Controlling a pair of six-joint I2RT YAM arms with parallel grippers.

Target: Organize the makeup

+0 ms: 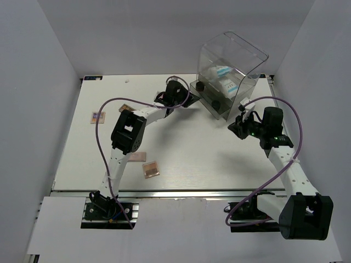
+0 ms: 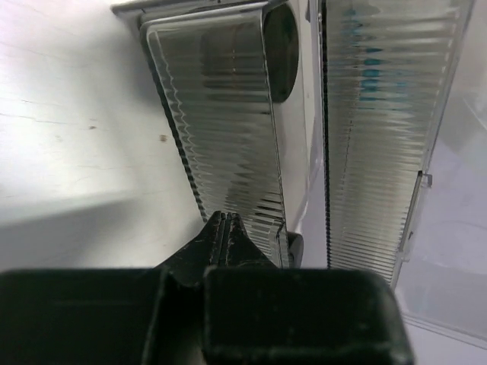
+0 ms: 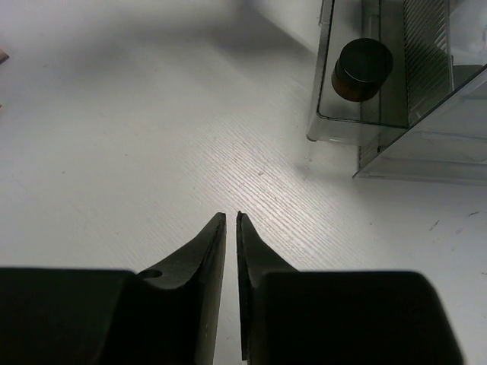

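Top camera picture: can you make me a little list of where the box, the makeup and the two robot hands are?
drawer box: clear, far right of the table
pouches: white and blue, inside the box
black jar: in a pulled-out drawer
palettes: several loose on the table's left side
left gripper: shut, tip at a ribbed drawer front
right gripper: jaws a slit apart, empty, over bare table

The table (image 1: 192, 156) is seen whole from above, behind the arm bases (image 1: 107, 208). Both wrist views show the clear drawer box (image 1: 233, 71) (the left very near, the right farther back), which is shared with the overhead view.
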